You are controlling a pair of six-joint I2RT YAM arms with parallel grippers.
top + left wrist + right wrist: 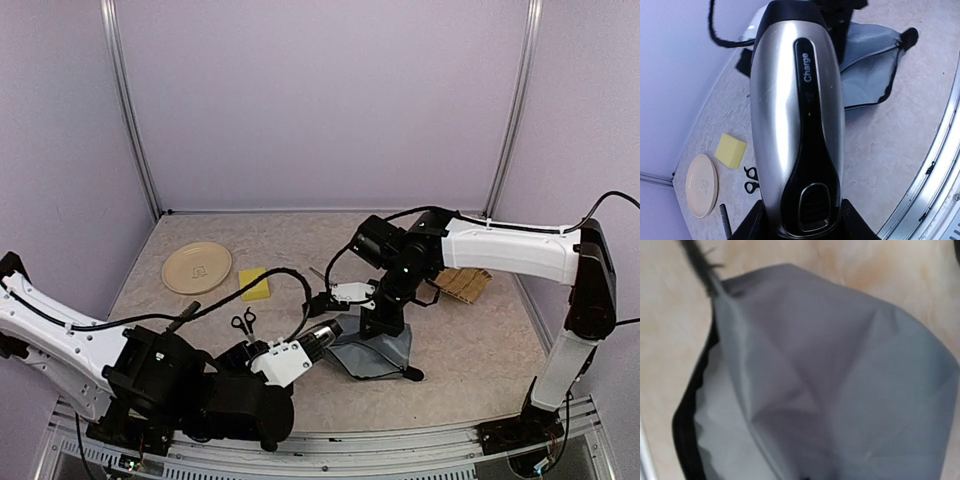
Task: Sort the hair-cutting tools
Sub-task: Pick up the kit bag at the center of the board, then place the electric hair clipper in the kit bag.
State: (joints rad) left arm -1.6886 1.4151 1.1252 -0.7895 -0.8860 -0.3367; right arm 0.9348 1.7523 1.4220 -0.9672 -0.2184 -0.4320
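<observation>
Left hand (297,357) grips the clipper (790,125), just at the pouch's (380,352) nine o'clock. Right hand (383,322) pinches shut on the pouch's twelve-o'clock edge. Scissors (244,322) lie on the table at the clipper's nine o'clock.

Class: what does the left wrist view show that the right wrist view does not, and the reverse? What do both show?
Only the left wrist: the clipper in the left fingers, scissors, a yellow block and the plate. Only the right wrist: a close look into the grey pouch. Both: that pouch and the beige tabletop.
</observation>
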